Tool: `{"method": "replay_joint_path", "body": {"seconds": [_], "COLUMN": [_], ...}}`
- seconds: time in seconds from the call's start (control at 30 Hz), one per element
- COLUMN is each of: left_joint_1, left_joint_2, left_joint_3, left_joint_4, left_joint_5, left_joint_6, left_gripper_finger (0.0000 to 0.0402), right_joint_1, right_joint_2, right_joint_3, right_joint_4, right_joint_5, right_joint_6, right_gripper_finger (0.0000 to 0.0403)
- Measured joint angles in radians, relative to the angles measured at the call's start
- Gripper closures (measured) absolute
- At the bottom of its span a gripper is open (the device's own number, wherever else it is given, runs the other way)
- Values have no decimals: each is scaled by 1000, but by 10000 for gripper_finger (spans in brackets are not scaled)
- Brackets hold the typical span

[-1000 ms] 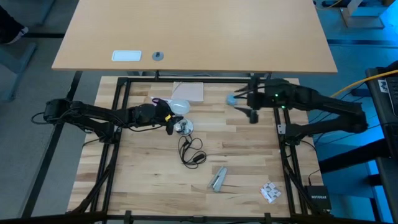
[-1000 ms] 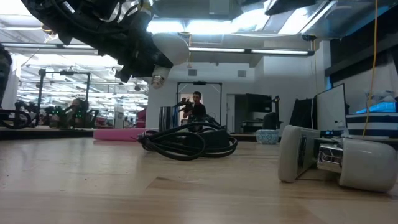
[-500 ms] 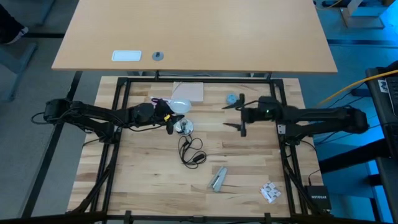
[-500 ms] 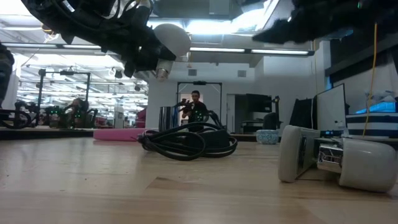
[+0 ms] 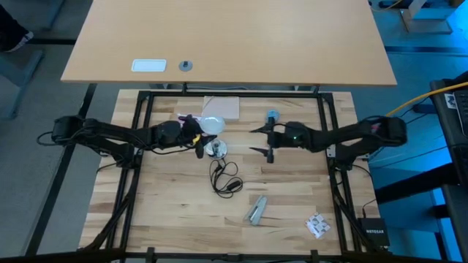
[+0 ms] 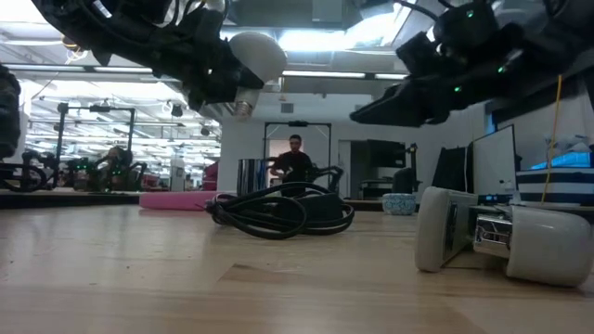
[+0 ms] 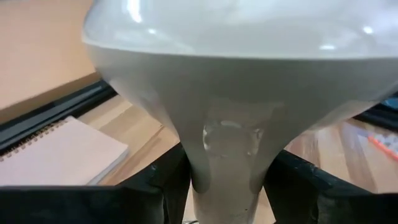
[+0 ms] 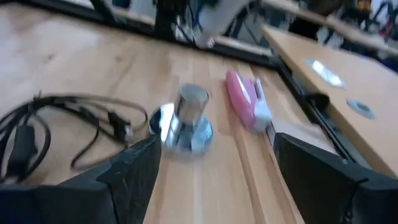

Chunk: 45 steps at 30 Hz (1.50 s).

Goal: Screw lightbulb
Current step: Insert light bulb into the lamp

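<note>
Worktop (image 5: 292,197): pale wood planks in a black frame, with a second, lighter tabletop (image 5: 234,36) beyond its far edge

Left arm: reaches in from the left edge; left claw (image 5: 196,133) closed around the narrow neck of the lightbulb (image 5: 212,124), held off the wood near the middle of the far edge, globe pointing up

Right arm: reaches in from the right edge; right claw (image 5: 261,140) spread wide and empty, raised above the wood right of centre, facing the socket

Notebook (image 5: 221,107): tan, flat against the far edge, just beyond the lightbulb

Socket (image 5: 215,149): round, silvery, standing just nearer than the lightbulb; its black cord (image 5: 225,177) coils toward the centre

Pink object (image 8: 247,98): lying beside the socket

Small blue patterned bowl: near the far edge, beside the right claw
</note>
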Motion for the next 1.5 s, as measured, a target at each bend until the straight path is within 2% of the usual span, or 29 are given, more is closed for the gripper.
{"method": "replay_joint_path", "body": {"seconds": [0.17, 0.43, 0.63, 0.97, 1.3, 1.5], "left_joint_1": [0, -2, -2, -2, -2, -2], "left_joint_2": [50, 196, 261, 270, 270, 269], "left_joint_3": [0, 0, 0, 0, 0, 0], "left_joint_4": [4, 172, 184, 157, 98, 100], "left_joint_5": [0, 0, 1, 1, 0, -2], "left_joint_6": [29, 48, 17, 33, 29, 47], "left_gripper_finger": [233, 233, 233, 233, 233, 233], "right_joint_1": [0, 0, 0, 0, 0, 0], "right_joint_2": [158, 327, 414, 487, 488, 488], "right_joint_3": [7, 114, 185, 235, 314, 358], "right_joint_4": [247, 244, 243, 243, 244, 239], "right_joint_5": [-17, -6, -6, -14, -16, -61], "right_joint_6": [13, 51, 61, 107, 99, 97], "right_gripper_finger": [86, 86, 86, 86, 86, 86]}}
